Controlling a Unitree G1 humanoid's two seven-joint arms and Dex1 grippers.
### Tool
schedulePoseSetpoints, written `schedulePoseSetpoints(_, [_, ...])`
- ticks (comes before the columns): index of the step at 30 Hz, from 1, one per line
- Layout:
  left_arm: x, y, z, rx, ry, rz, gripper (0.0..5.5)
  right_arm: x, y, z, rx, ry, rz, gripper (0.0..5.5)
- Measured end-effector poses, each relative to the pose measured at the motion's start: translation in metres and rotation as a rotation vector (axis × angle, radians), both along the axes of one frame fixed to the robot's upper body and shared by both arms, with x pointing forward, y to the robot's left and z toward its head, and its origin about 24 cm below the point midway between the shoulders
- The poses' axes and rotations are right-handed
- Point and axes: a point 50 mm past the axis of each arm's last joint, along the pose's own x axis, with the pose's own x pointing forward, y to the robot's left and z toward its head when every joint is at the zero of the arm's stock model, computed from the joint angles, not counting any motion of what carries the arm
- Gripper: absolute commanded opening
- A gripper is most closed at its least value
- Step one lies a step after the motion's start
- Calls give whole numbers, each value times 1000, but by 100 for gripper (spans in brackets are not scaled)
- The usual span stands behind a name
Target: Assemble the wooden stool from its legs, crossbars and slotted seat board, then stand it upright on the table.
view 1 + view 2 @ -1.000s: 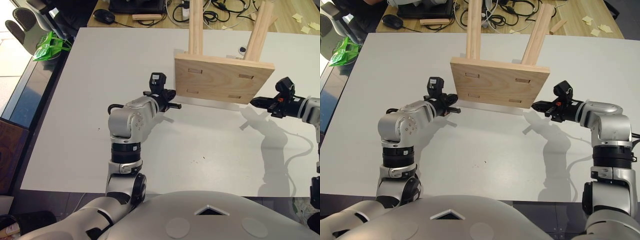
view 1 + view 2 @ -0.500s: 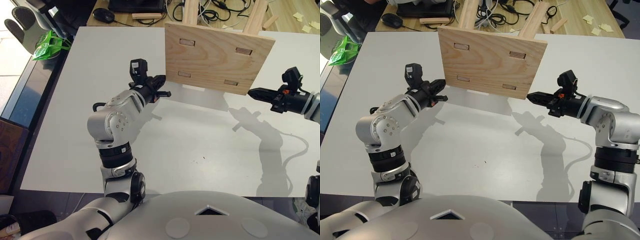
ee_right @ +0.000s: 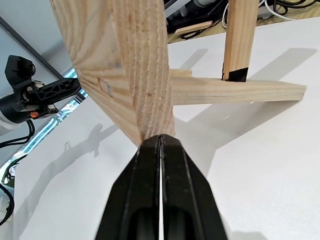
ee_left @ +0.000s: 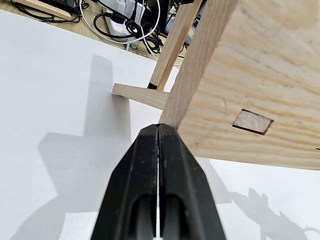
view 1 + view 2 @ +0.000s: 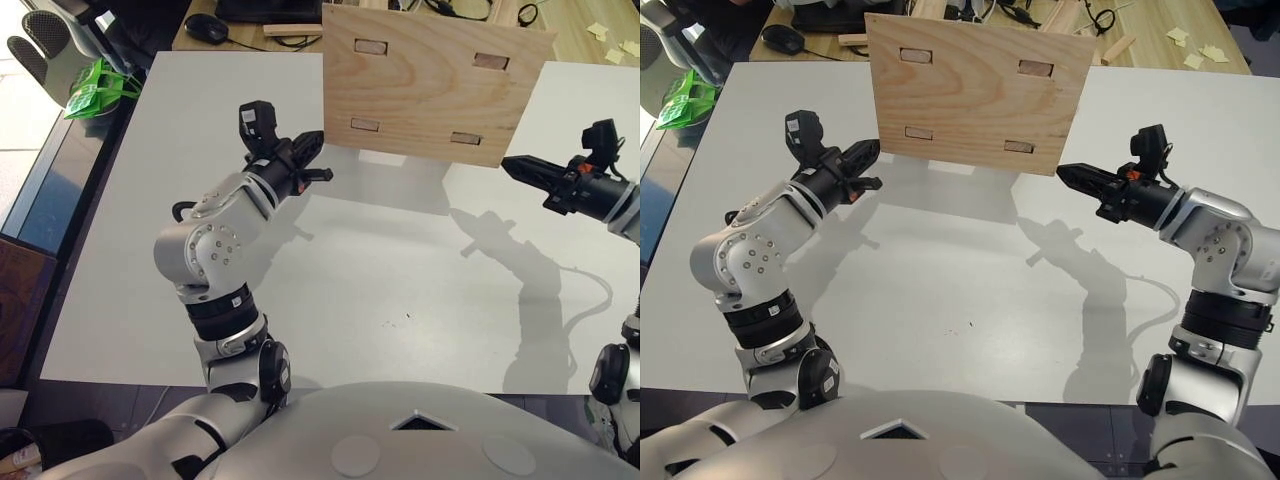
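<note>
White table [image 5: 400, 290] spreads under both arms, and past its far edge is a wooden desk with cables and a computer mouse [image 5: 207, 30].

At the far middle of the table the stool's seat board [image 5: 430, 85] is reared up, its broad face turned toward the head camera so that all four slots show, each filled with a leg end. Its shadow falls on the table just in front. Behind the board, a leg [image 4: 172, 45] and a crossbar [image 4: 140, 96] show in the left wrist view.

The left gripper [image 5: 315, 141] has its fingers pressed together with nothing between them. Its tip appears to touch the board's edge at the lower left corner. The right gripper [image 5: 508, 163] is likewise closed on nothing, and its tip meets the lower right corner. The board is squeezed between two pointed tips rather than grasped.

The joinery looks finished, so the step in hand is probably the last one, tipping the assembled stool onto its feet. The next move would call for both tips to push inward evenly while turning the board together. With so small a contact at each corner, uneven pressure could let the board slip free.
</note>
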Motion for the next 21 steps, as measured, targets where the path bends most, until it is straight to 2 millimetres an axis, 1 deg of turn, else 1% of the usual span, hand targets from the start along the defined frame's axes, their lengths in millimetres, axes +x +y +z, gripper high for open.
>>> schedulePoseSetpoints(10, [3,7,16,-77,-83,16,3,4,7,20,35,-60,-15,0])
schedulePoseSetpoints(15, [1,7,20,-101,-104,7,3,3,5,24,55,-68,-20,0])
schedulePoseSetpoints(21, [1,12,25,-145,-134,19,3,2,8,28,112,-81,3,0])
